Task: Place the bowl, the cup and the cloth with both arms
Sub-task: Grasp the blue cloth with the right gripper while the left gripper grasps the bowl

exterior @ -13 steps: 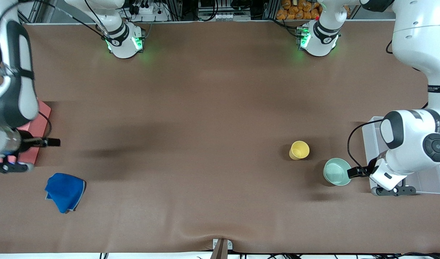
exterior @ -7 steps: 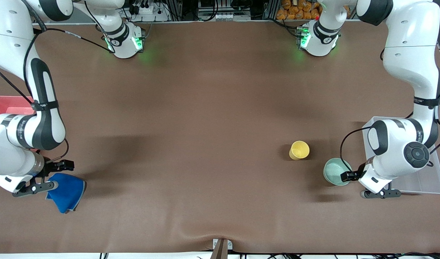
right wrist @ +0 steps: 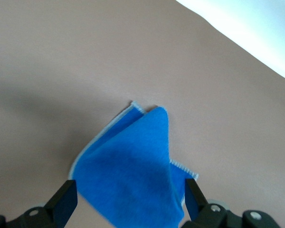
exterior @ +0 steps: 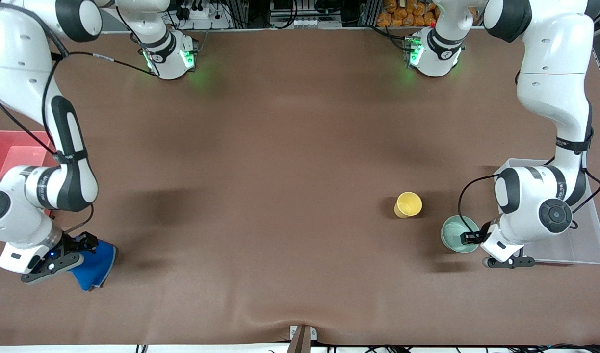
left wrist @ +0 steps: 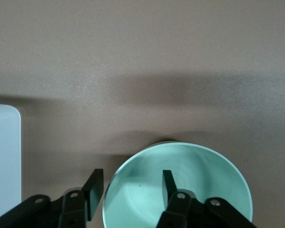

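Observation:
The pale green bowl [exterior: 456, 234] stands near the left arm's end of the table, with the yellow cup [exterior: 408, 204] beside it, a little farther from the front camera. My left gripper [exterior: 470, 239] is low at the bowl's rim. In the left wrist view its jaws straddle the rim of the bowl [left wrist: 190, 180], one finger [left wrist: 94, 187] outside and one inside, part-way closed but not pinching it. The blue cloth [exterior: 97, 264] lies crumpled near the right arm's end. My right gripper [exterior: 74, 246] is above the cloth [right wrist: 133, 161], wide open with a finger on either side.
A clear plastic tray [exterior: 582, 247] sits under the left arm's wrist, and its corner [left wrist: 2, 156] shows in the left wrist view. A red bin [exterior: 8, 149] stands at the right arm's end of the table. A small bracket [exterior: 302, 336] is fixed at the table's front edge.
The right arm swung from beside the red bin down to above the cloth. The left gripper slid onto the bowl's rim and its jaws have narrowed.

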### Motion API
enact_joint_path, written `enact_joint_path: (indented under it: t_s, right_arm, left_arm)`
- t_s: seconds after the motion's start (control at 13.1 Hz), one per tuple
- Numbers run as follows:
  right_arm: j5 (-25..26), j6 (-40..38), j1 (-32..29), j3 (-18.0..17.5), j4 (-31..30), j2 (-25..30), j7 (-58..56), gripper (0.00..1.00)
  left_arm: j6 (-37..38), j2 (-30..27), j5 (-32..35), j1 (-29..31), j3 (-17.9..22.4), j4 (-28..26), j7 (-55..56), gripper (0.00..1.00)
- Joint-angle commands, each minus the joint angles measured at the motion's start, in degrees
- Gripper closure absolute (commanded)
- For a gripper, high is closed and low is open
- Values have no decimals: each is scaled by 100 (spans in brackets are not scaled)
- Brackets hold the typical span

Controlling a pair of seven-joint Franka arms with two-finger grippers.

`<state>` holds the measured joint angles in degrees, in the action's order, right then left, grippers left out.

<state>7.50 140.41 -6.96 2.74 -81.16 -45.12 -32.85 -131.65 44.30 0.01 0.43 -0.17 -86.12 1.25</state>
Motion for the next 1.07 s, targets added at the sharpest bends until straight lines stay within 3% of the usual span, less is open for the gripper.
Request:
enact_joint_path:
  t_s: [0.0, 0.38, 0.46, 0.54, 0.61, 0.69, 0.77, 0.99]
  right_arm:
    - [85, 293, -51, -63, 398, -444, -46, 0]
    - [24, 470, -113, -63, 566, -779, 59, 0]
    - [-20, 461, -147, -72, 566, -840, 303, 10]
    - [-159, 392, -191, -81, 557, -884, 619, 48]
    - [-326, 374, -183, -81, 548, -885, 709, 74]
    - [-441, 373, -183, -81, 540, -885, 710, 89]
    - [-512, 339, -174, -81, 539, -885, 710, 99]
    - [-819, 198, -174, -81, 513, -876, 710, 100]
  left_arm:
    - [-44, -9, 8, 10, 9, 8, -2, 100]
    - [122, -236, -10, 123, 44, 87, -107, 100]
    - [323, -376, -45, 194, 44, 148, -107, 100]
    - [707, -526, -54, 273, 52, 270, -116, 100]
    - [1120, -727, -71, 404, 53, 333, -133, 100]
    - [1385, -921, -2, 510, 53, 351, -177, 100]
    - [1562, -1097, 8, 554, 70, 351, -360, 100]
    - [2046, -1458, -71, 563, 770, 342, -1517, 100]
